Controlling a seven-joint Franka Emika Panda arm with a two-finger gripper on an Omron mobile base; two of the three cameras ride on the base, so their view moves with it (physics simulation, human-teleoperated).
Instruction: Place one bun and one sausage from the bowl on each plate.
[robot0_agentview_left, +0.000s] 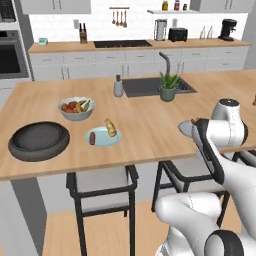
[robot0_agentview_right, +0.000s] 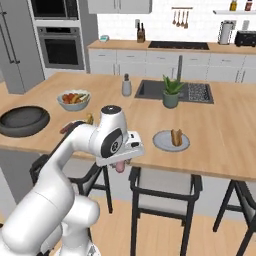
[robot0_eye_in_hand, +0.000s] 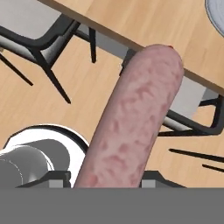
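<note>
Sausage clamped in the gripper, hanging off the counter's near edge — looks bound for the right plate, which has only a bun. Left to right: bowl looks empty, left plate already has both.

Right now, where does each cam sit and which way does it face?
Left base view: behind the arm, left side, looking forward and down over the island; bowl, near plate; arm lower right.
Right base view: behind the arm, right side, same island; far plate with bun; arm lower left.
Hand view: on the hand, along the gripper; sausage held over stools and counter edge.
Shared: both base views show bowl and fruit bowl.
</note>
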